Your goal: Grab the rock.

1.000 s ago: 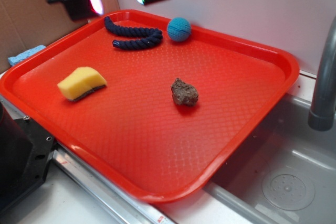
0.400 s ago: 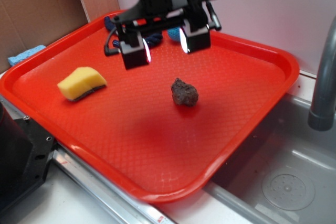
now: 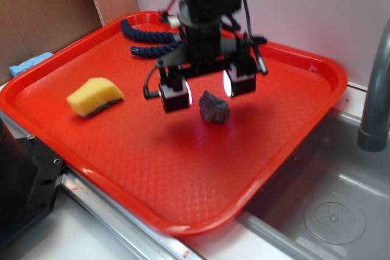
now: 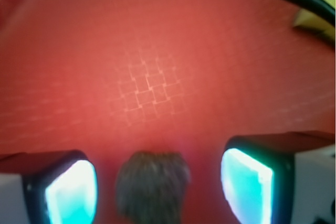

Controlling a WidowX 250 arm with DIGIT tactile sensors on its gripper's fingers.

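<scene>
Wrist view shows the rock (image 4: 152, 186) low in the frame, sitting between my two glowing fingers (image 4: 71, 192), with bare tray (image 4: 147, 66) showing on either side of it. That, I judge, is why I hang where I do: the stone has to lie in the gap before I can close on it. From the outside view my pincer (image 3: 207, 89) hangs over the middle of the red tray, its jaws spread wide, wider than the rock, and empty. The rock lies on the tray floor just below and between the fingertips; I cannot tell whether either finger touches it, though neither seems to. The yellow sponge (image 3: 94, 97) lies well off to one side and the blue rope (image 3: 146, 39) lies behind my arm, both out of the way.
</scene>
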